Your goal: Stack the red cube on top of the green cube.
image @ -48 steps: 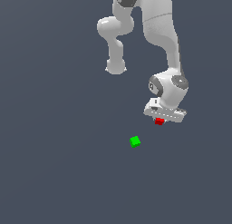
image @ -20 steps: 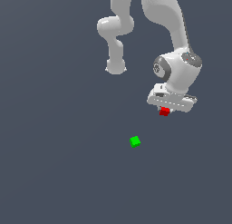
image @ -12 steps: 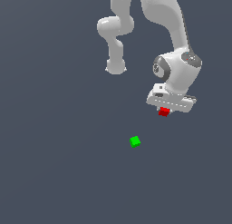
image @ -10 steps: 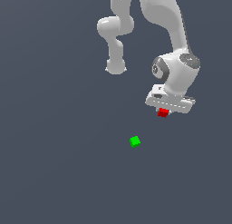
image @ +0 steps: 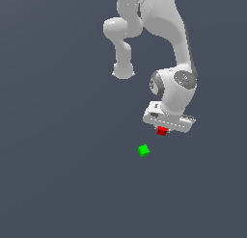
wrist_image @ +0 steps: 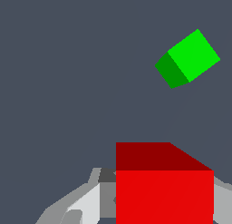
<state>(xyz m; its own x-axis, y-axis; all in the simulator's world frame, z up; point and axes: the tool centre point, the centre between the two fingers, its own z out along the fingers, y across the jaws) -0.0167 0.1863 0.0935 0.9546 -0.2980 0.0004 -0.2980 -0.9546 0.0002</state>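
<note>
The red cube [image: 162, 131] is held between the fingers of my gripper [image: 163, 131], which is shut on it and carries it above the surface. The green cube [image: 144, 151] lies on the grey surface, below the gripper and toward the exterior view's left of it, apart from the red cube. In the wrist view the red cube [wrist_image: 164, 187] fills the near part of the picture between the grey fingers [wrist_image: 86, 205], and the green cube [wrist_image: 188, 60] shows beyond it, turned at an angle.
The plain dark grey surface [image: 62, 174] spreads all around. The white arm [image: 164, 34] rises above the gripper, with its base [image: 123, 71] further back.
The gripper with the red cube has moved toward the exterior view's left and down, closer to the green cube. The green cube has not moved.
</note>
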